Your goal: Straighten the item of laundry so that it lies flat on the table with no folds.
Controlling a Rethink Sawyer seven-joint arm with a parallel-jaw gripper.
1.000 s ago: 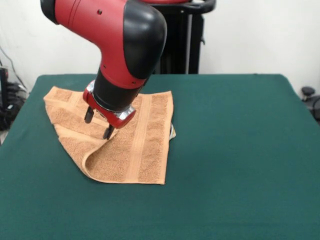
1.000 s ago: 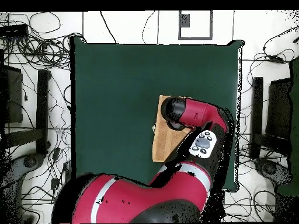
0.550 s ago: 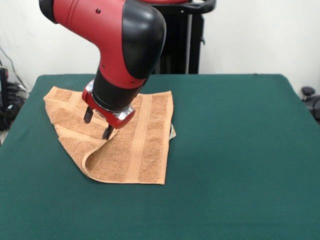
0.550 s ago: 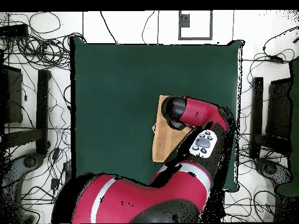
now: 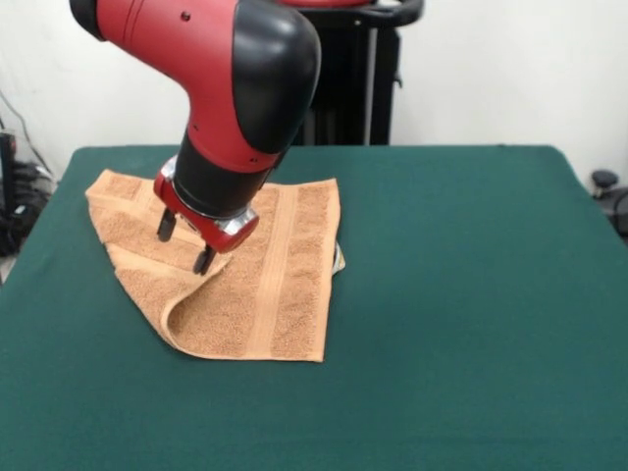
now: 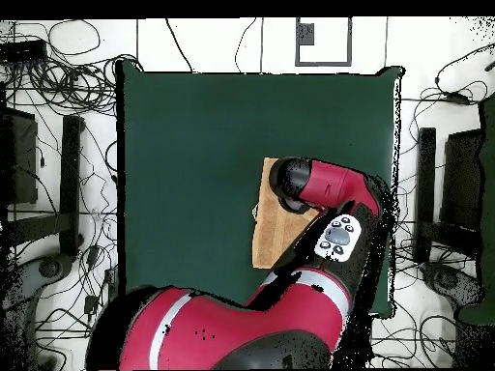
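The orange-tan towel [image 5: 245, 285] lies on the left part of the dark green table [image 5: 461, 294], folded over on itself, with a rounded fold at its near left edge and a small white tag at its right edge. My gripper [image 5: 183, 242] hovers just above the folded layer near the towel's middle left, fingers open with nothing between them. In the overhead view the arm covers most of the towel [image 6: 268, 227]; only a strip shows on the table [image 6: 193, 145], and the gripper is hidden.
The robot's black pedestal [image 5: 358, 88] stands behind the table's far edge. Cables and stands [image 6: 58, 193] surround the table on the floor in the overhead view.
The gripper has shifted only very slightly left over the towel. The towel itself has not moved.
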